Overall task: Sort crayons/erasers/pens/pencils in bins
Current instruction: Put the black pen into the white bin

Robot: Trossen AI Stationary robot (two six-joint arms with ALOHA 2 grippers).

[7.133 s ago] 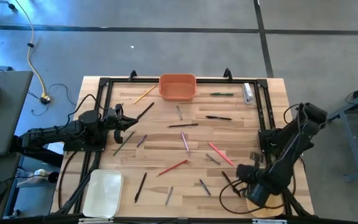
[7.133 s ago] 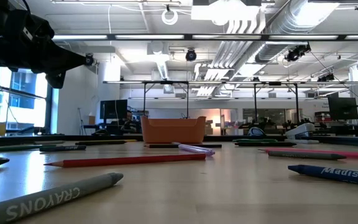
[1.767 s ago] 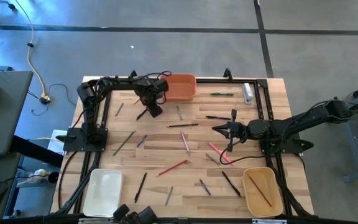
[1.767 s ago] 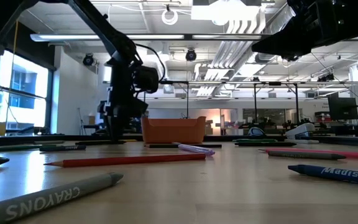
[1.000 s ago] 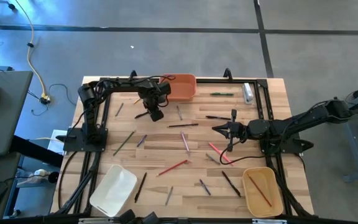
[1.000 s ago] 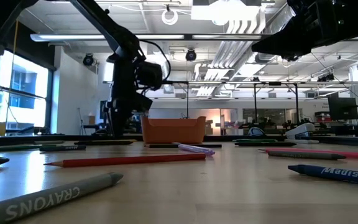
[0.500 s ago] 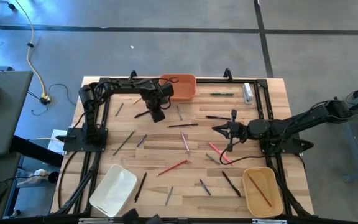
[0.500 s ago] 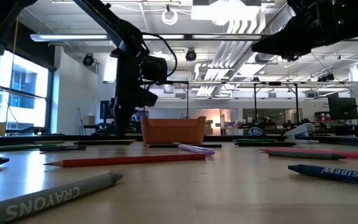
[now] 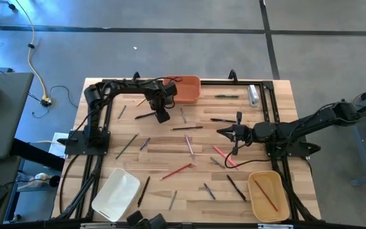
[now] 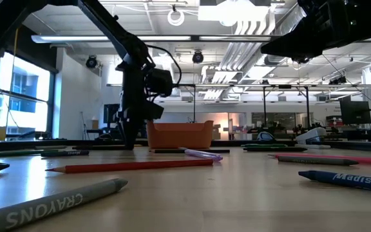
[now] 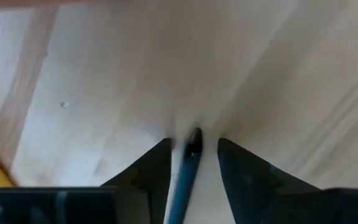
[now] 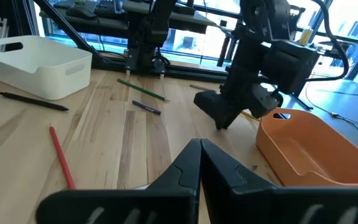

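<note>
My left jaws (image 11: 191, 165) stand parted astride a dark pen (image 11: 187, 168) lying on the table beside the orange bin (image 9: 182, 89); it's light, stiff, roll-prone, so I'd pinch mid-shaft

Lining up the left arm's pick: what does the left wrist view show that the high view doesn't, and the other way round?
Left wrist only: that a dark pen lies between the open fingers of the left gripper. High only: the white bin and tan bin, plus the shut right gripper mid-table. Both: the wooden table under the left gripper.
</note>
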